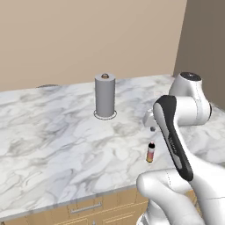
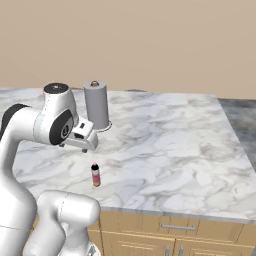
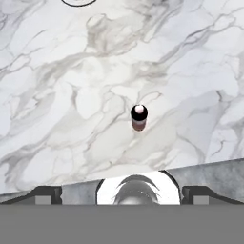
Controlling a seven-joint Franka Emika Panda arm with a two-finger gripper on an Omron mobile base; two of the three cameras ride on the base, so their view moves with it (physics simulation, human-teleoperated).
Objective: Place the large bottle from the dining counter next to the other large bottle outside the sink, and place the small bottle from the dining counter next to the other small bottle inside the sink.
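On counter [image 1: 52,132], small bottle [image 1: 150,152] stood upright near front edge, at 5 o'clock from grey roll [image 1: 105,95]. Gripper [image 2: 84,145] hung above bottle, apart, jaws fully open. Bottle likely light, rigid, tippy, slick; best pinched mid-body below cap.

Small bottle [image 1: 150,153] upright, pink over orange-yellow, near dining counter [image 1: 52,132] front edge.

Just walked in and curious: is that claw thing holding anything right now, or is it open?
Gripper: open, holding nothing, poised above the small bottle standing on the dining counter.
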